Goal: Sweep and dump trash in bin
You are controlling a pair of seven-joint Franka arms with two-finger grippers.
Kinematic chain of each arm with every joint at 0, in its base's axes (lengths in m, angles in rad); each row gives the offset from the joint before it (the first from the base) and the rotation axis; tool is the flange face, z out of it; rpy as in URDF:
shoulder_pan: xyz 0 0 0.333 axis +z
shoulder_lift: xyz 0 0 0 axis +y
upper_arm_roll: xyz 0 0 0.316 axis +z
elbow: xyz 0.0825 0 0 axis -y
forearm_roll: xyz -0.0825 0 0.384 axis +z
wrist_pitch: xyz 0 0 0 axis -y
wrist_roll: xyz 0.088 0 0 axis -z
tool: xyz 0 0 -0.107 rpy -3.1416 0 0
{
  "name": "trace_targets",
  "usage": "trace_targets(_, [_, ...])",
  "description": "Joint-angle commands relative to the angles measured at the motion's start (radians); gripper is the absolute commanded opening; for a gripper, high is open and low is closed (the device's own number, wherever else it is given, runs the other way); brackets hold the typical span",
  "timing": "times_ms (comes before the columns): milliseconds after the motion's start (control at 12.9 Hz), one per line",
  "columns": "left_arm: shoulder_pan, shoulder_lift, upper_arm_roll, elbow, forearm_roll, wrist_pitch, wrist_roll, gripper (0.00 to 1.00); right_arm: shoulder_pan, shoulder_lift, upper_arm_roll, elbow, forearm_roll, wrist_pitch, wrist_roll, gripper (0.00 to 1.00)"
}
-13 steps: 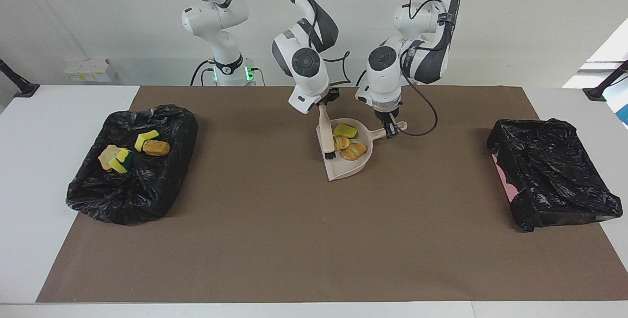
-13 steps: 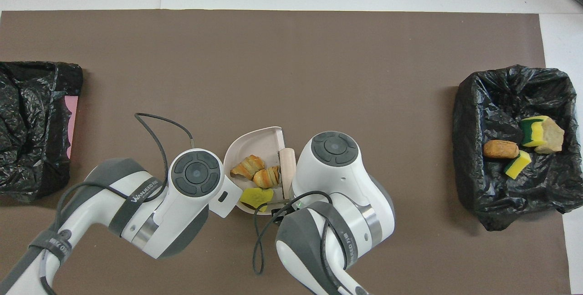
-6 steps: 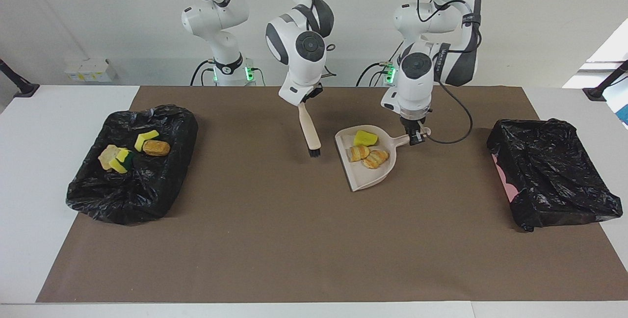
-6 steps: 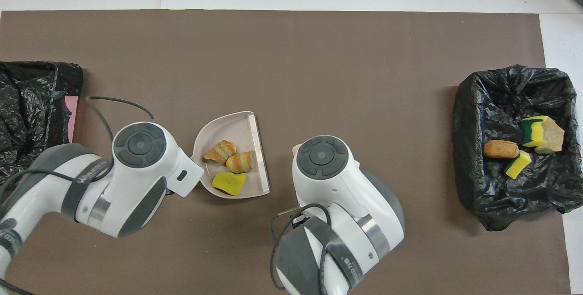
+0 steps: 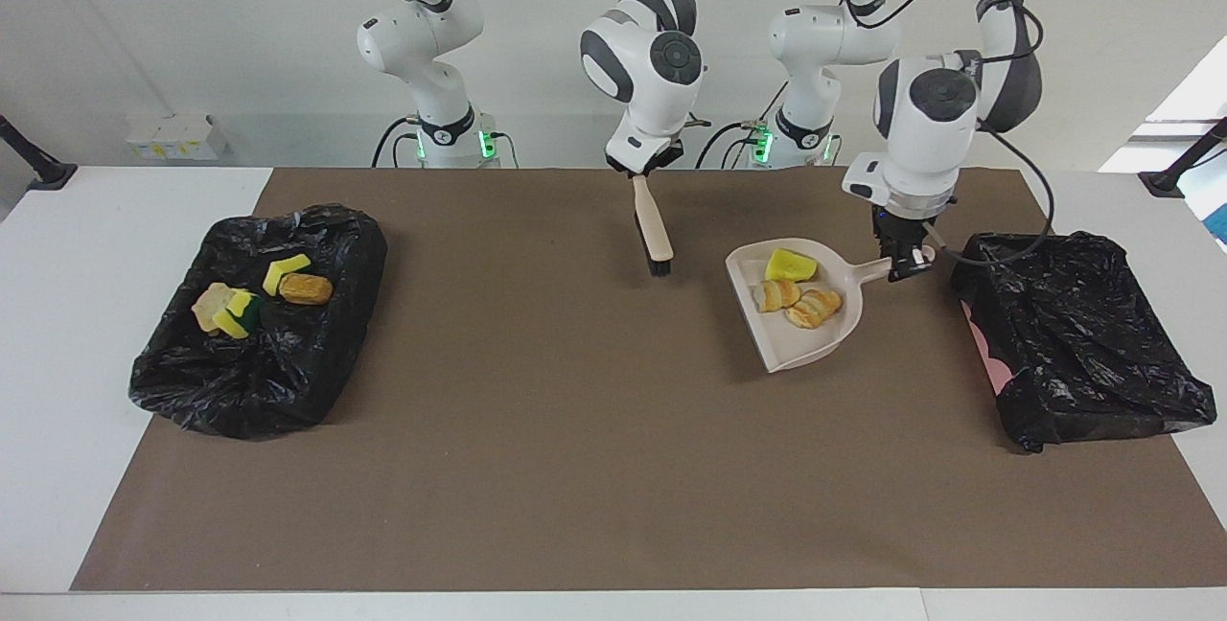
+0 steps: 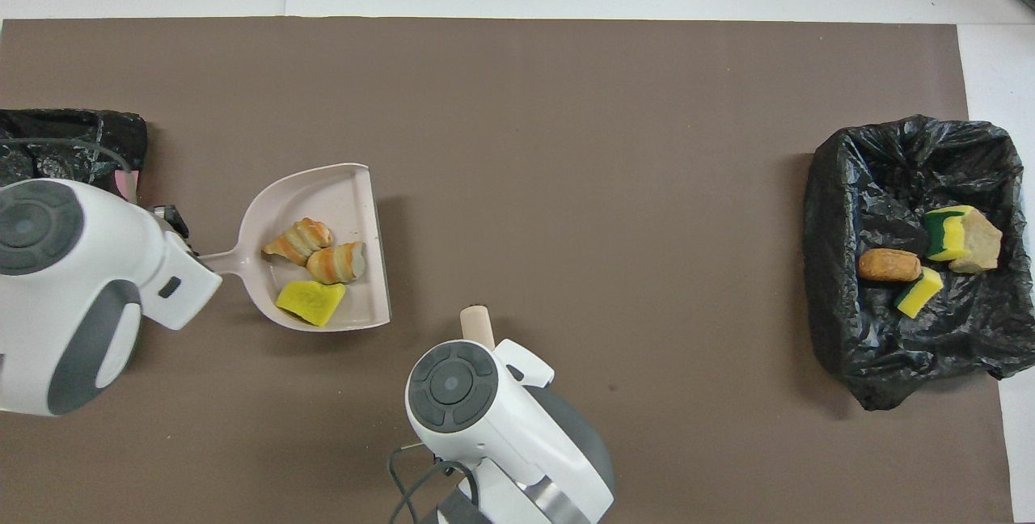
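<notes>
A white wall (image 5: 192,27) rises at the robots' end of the white bench (image 5: 96,218), most of which lies under a brown mat (image 5: 537,429). The right hand (image 5: 640,172) is closed on the handle of a beige brush (image 5: 655,230), which hangs bristles down over the mat's middle. The left hand (image 5: 905,262) grips the handle of a beige dustpan (image 5: 815,338), raised over the mat beside the black-bagged bin (image 5: 1083,343) at the left arm's end. In the pan lie three pieces of trash (image 5: 796,290): a yellow sponge piece and two bread-like lumps. Four more pieces (image 5: 259,293) lie in the other black-bagged bin (image 5: 240,372) at the right arm's end.
</notes>
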Motion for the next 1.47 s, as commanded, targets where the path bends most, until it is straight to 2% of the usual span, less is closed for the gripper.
trace_targets(0, [-0.007, -0.013, 0.108, 0.117, -0.025, -0.108, 0.152, 0.00, 0.050, 0.033, 0.001, 0.008, 0.062, 0.081, 0.096, 0.00])
trace_targets(309, [-0.004, -0.003, 0.350, 0.216, -0.025, -0.109, 0.163, 0.00, 0.084, 0.113, 0.002, 0.013, 0.095, 0.200, 0.177, 0.00])
trace_targets(464, [-0.001, 0.039, 0.448, 0.302, -0.023, -0.107, 0.184, 0.00, 0.099, 0.132, 0.001, 0.033, 0.091, 0.198, 0.188, 0.00])
trace_targets(541, [-0.001, 0.064, 0.499, 0.344, -0.020, -0.096, 0.230, 0.00, 0.095, 0.136, 0.001, 0.047, 0.077, 0.188, 0.188, 0.25])
trace_targets(619, [0.004, 0.090, 0.522, 0.371, -0.011, -0.078, 0.294, 0.00, 0.098, 0.136, 0.001, 0.053, 0.069, 0.191, 0.182, 0.99])
trace_targets(696, [0.036, 0.114, 0.533, 0.399, 0.004, -0.046, 0.348, 0.00, 0.087, 0.135, -0.001, 0.068, 0.060, 0.184, 0.182, 1.00])
trace_targets(851, [0.097, 0.156, 0.533, 0.428, 0.126, 0.026, 0.356, 0.00, 0.073, 0.135, -0.001, 0.135, -0.024, 0.103, 0.178, 1.00])
trace_targets(1083, [0.114, 0.243, 0.533, 0.488, 0.208, 0.069, 0.347, 0.00, 0.046, 0.130, -0.008, 0.197, -0.073, 0.047, 0.147, 1.00])
trace_targets(1237, [0.103, 0.245, 0.533, 0.481, 0.376, 0.120, 0.324, 0.00, -0.009, 0.123, -0.008, 0.241, -0.073, -0.018, 0.063, 1.00])
trace_targets(1392, [0.099, 0.242, 0.533, 0.473, 0.472, 0.138, 0.297, 0.00, -0.083, 0.094, -0.005, 0.275, -0.066, -0.091, -0.060, 1.00])
